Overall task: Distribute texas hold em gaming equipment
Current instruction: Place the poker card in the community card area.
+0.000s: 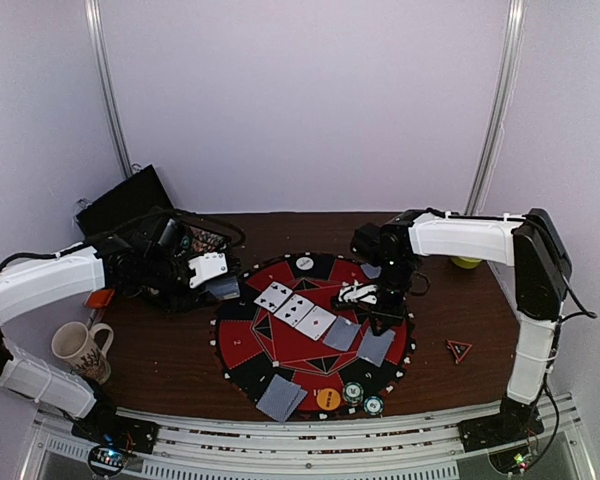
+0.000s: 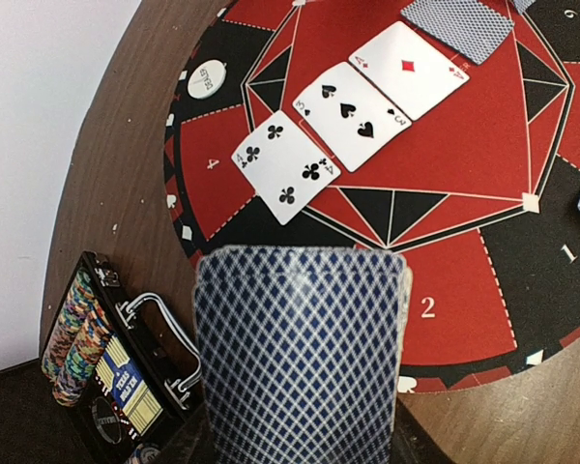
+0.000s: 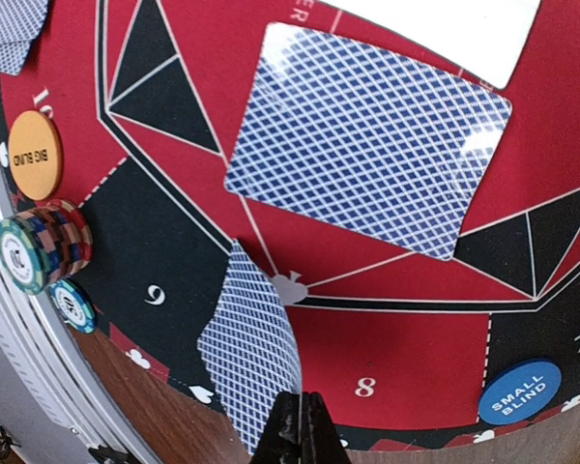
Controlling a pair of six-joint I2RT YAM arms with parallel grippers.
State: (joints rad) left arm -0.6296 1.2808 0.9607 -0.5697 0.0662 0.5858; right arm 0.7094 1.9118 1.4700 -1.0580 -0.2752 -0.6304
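My left gripper (image 1: pixel 217 279) is shut on a face-down stack of blue-backed cards (image 2: pixel 300 353) at the left edge of the round red-and-black mat (image 1: pixel 280 350); its fingers are hidden under the stack. Three face-up cards (image 2: pixel 353 111) lie in a row on the mat. My right gripper (image 3: pixel 300 418) is shut on the edge of one bent face-down card (image 3: pixel 254 353), held above the mat's seats 8 and 9. Another face-down card (image 3: pixel 367 150) lies flat beyond it. The orange big blind disc (image 3: pixel 34 155), a chip stack (image 3: pixel 43 244) and the blue small blind disc (image 3: pixel 520 391) sit on the rim.
An open black chip case (image 2: pixel 101 377) lies at the table's back left. The white dealer disc (image 2: pixel 209 77) is on the mat's far rim. A white mug (image 1: pixel 80 350) stands front left, a yellow bowl (image 1: pixel 467 262) far right, a red triangle (image 1: pixel 458 349) right of the mat.
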